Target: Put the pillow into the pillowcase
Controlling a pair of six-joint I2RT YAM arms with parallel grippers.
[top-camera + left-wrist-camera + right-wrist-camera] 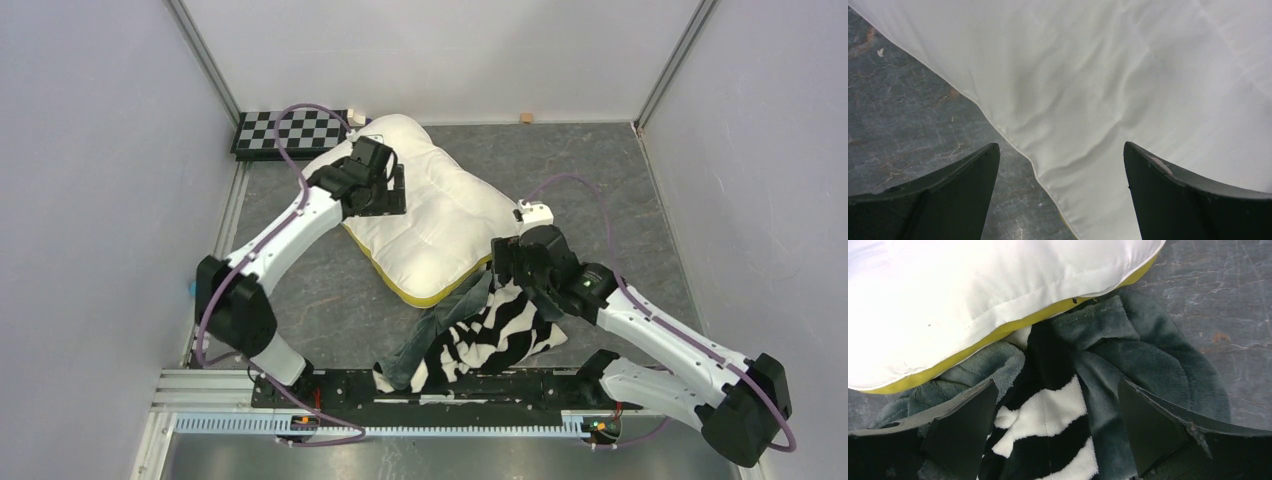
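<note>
One pillowcase (480,340) lies crumpled at the near edge of the surface (600,180), under the open, empty right gripper (1057,390). One pillow (430,215) lies beyond, under the open left gripper (1060,147). The right wrist view and the top view show plush beneath the pillow's yellow band. Only the top view shows one checkerboard (290,130).

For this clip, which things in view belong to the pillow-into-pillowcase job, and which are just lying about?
Part of the job:
pillow, cream-white with a yellow edge
pillowcase, zebra-striped and grey-green, crumpled at the pillow's near end
left gripper, open over the pillow
right gripper, open over the pillowcase

Just lying about:
checkerboard, far left corner
small wooden block, by the back wall
</note>
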